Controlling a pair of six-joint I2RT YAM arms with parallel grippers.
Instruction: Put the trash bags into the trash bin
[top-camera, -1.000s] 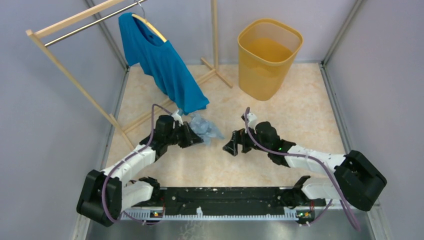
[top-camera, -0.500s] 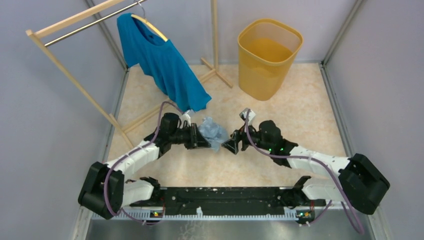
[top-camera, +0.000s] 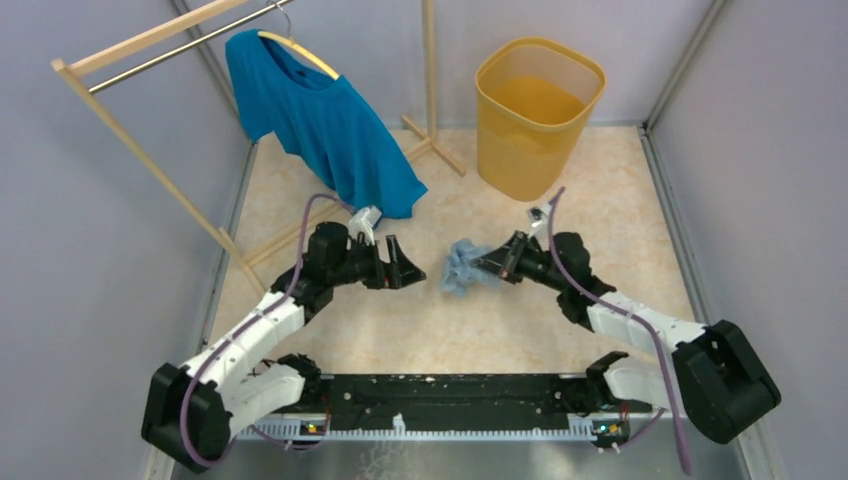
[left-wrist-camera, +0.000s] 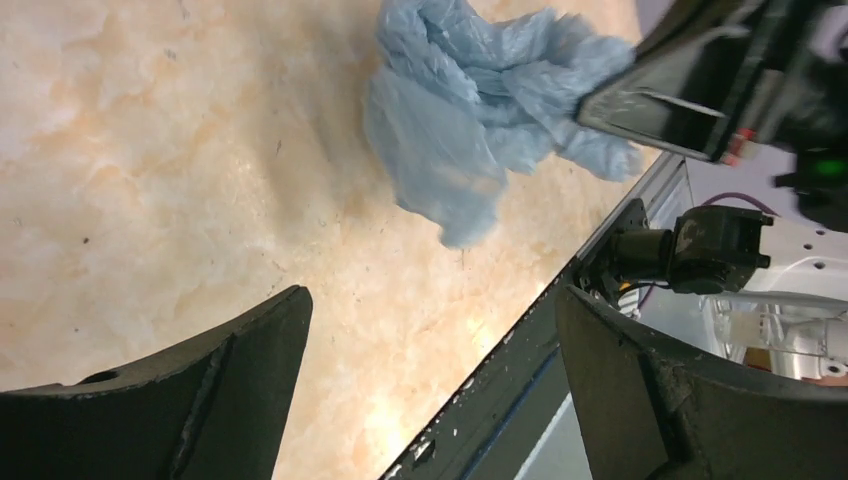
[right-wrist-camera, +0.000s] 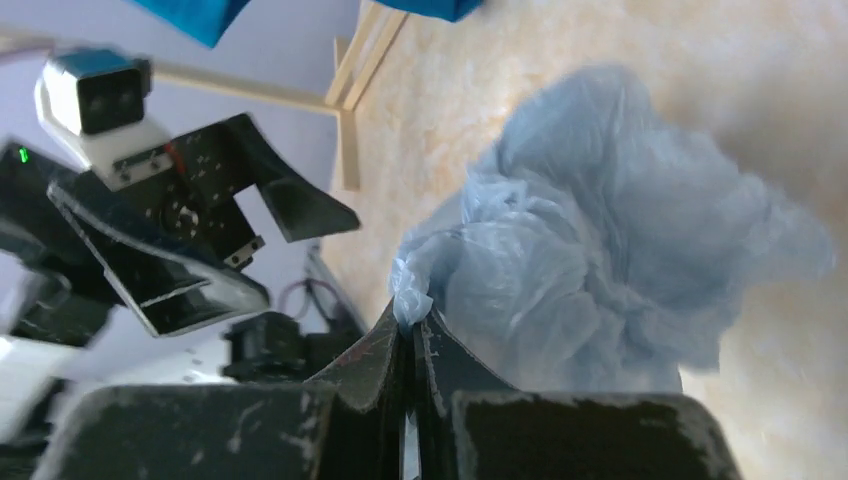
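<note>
right jaws: clamped on trash bag (right-wrist-camera: 600, 230) edge | left jaws: apart, empty | bag: middle of bench (top-camera: 330, 340), well apart from far trash bin (top-camera: 520, 160) | risk: slick film (small pinch) may slip out mid-carry

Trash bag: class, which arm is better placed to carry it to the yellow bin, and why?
Right. The right tool is shut on the trash bag, and the trash bin stands on that side; the left tool is open, empty.
</note>
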